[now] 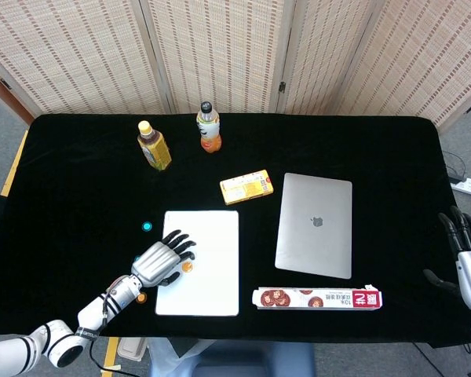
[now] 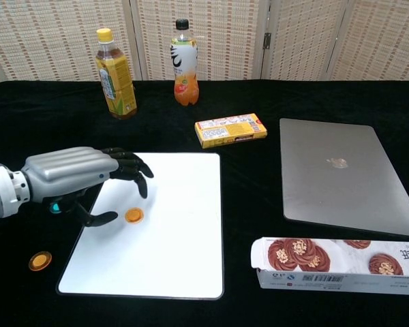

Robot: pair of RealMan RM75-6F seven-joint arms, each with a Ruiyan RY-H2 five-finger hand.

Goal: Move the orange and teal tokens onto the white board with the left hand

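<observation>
L hand [image 2: 82, 178] hung over board [image 2: 170, 252] w/ fingers apart, holding nothing, one orange token [image 2: 133, 216] lying on board just beside thumb, apparently released; others off-board at L.

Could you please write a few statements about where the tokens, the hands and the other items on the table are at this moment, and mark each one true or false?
1. One orange token lies on the white board. True.
2. The left hand grips that token. False: its fingers are spread above the board and the token lies free beside them.
3. A second orange token lies on the black cloth, left of the board. True.
4. A teal token lies on the board. False: it lies on the cloth, off the board's left edge.
5. The laptop is open. False: its lid is closed flat.
6. The right hand is at the table's far right edge, holding nothing. True.
</observation>
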